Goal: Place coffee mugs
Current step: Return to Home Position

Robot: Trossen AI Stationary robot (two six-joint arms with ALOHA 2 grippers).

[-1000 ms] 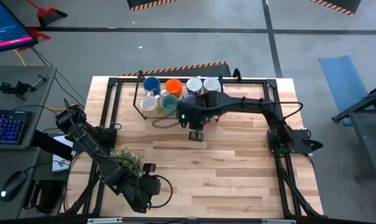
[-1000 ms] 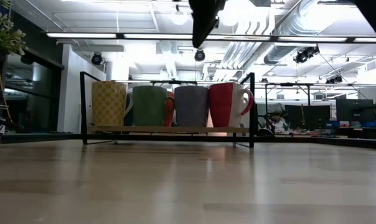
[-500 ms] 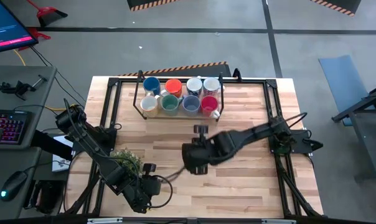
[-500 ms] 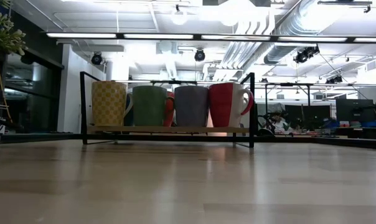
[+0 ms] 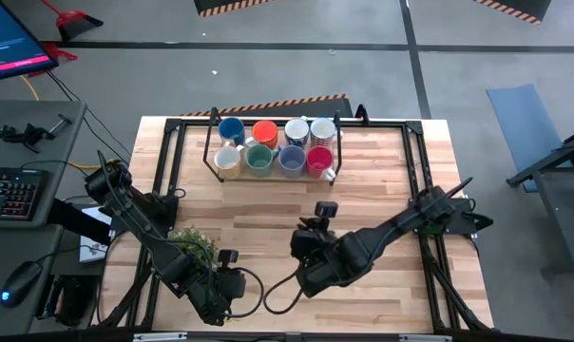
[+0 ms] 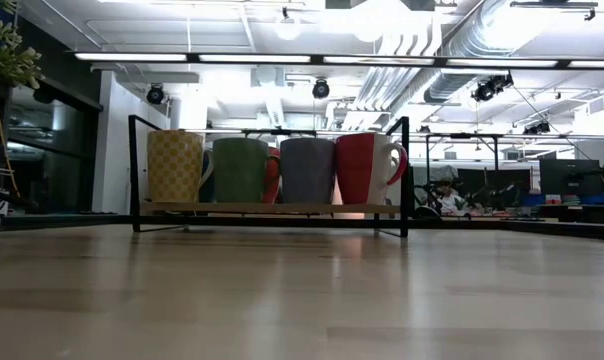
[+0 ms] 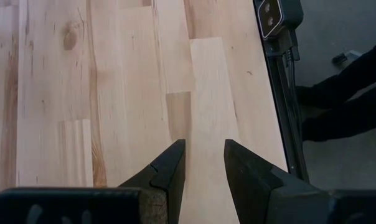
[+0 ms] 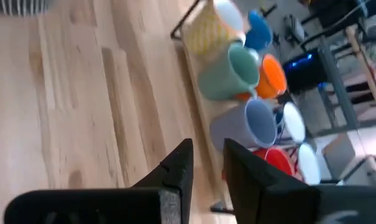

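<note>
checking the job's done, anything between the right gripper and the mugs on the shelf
Nothing visible: only bare tabletop lies between the right gripper, over the table's middle, and the shelf, where all eight mugs already stand. The left gripper waits near the table's edge.

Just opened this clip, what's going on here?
Nothing is being handled. All eight mugs stand in two rows on the rack at the table's far edge. The right gripper, open and empty, hangs over the table's middle, pointing at the rack. The left gripper waits, open and empty, at the near-left corner by the plant.
</note>
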